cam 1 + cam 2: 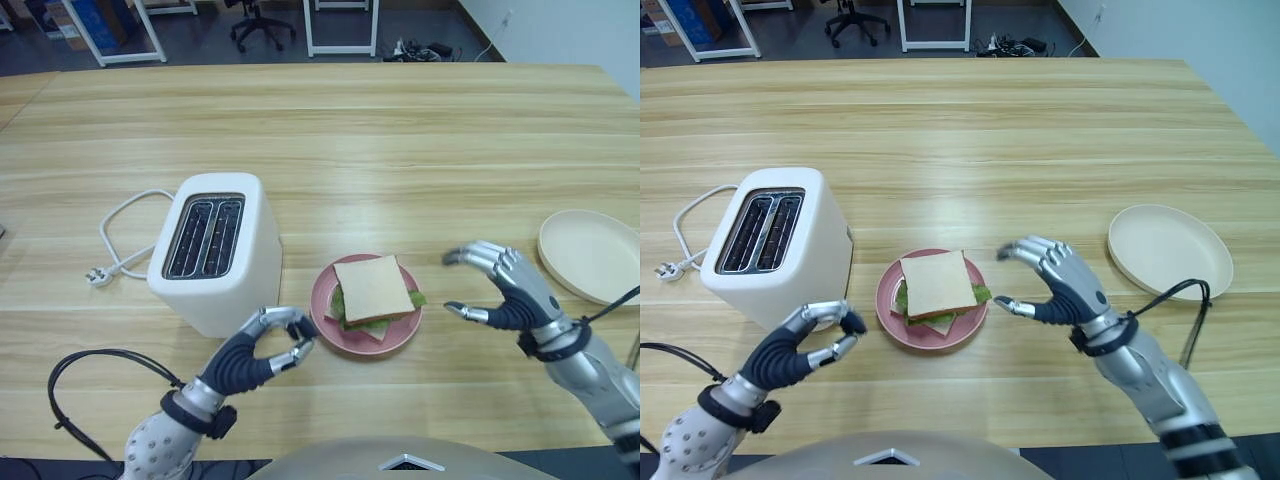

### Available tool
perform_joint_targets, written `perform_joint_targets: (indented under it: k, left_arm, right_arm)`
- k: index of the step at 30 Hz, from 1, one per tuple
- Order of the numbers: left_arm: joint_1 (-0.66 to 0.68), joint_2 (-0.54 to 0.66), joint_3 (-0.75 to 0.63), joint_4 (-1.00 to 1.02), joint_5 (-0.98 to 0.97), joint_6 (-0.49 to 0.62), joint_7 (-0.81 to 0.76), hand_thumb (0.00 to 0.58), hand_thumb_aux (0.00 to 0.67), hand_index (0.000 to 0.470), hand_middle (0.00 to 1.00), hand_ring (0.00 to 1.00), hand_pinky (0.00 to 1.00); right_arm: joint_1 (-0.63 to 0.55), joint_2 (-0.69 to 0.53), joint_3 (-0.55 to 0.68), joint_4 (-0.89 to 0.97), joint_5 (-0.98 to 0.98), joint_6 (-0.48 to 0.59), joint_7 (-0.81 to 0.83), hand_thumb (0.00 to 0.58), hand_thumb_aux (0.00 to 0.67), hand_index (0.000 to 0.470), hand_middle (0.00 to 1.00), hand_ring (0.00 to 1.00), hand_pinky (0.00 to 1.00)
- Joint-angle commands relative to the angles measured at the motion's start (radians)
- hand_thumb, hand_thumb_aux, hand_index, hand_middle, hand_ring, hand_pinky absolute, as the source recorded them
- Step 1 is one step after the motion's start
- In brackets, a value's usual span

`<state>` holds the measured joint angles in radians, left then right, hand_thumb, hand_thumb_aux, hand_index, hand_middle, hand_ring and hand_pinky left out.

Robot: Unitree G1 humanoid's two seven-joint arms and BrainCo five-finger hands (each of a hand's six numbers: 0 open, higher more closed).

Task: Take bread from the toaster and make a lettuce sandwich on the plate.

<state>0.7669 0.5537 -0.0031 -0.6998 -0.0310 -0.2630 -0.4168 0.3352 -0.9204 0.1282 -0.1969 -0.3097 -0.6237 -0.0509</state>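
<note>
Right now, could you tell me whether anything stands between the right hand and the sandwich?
Nothing visible does: only bare table lies between the right hand and the sandwich on the pink plate.

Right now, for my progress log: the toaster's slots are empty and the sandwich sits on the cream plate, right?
Wrong plate. The left eye view shows the slots of the toaster empty and the sandwich on the pink plate; the cream plate lies bare at the right.

Lettuce sandwich (372,288) rests on pink plate (396,342).
</note>
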Motion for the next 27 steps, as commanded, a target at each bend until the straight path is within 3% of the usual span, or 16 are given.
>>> perform_joint_targets:
  k: [1,6,12,22,27]
  left_arm:
    - [0.058,0.083,-0.014,-0.013,0.076,0.072,-0.096,0.580,0.670,0.470,1.00,1.00,1.00]
    - [-0.040,0.044,-0.127,0.076,0.182,0.153,-0.092,0.580,0.670,0.470,1.00,1.00,1.00]
    - [-0.189,0.001,-0.256,0.239,0.397,0.292,-0.063,0.580,0.670,0.470,1.00,1.00,1.00]
    - [-0.370,-0.057,-0.367,0.425,0.585,0.419,-0.027,0.580,0.670,0.470,1.00,1.00,1.00]
    - [-0.503,-0.135,-0.409,0.556,0.608,0.426,0.016,0.580,0.670,0.470,1.00,1.00,1.00]
  right_arm:
    - [0.183,-0.163,-0.037,-0.172,0.211,0.073,0.285,0.580,0.670,0.470,1.00,1.00,1.00]
    - [0.126,-0.088,0.038,-0.242,0.170,0.166,0.426,0.580,0.670,0.470,1.00,1.00,1.00]
    - [0.024,0.063,0.182,-0.133,-0.096,0.189,0.460,0.580,0.670,0.470,1.00,1.00,1.00]
    - [-0.118,0.217,0.277,0.058,-0.413,0.175,0.347,0.580,0.670,0.470,1.00,1.00,1.00]
    - [-0.302,0.322,0.317,0.247,-0.542,0.180,0.193,0.580,0.670,0.470,1.00,1.00,1.00]
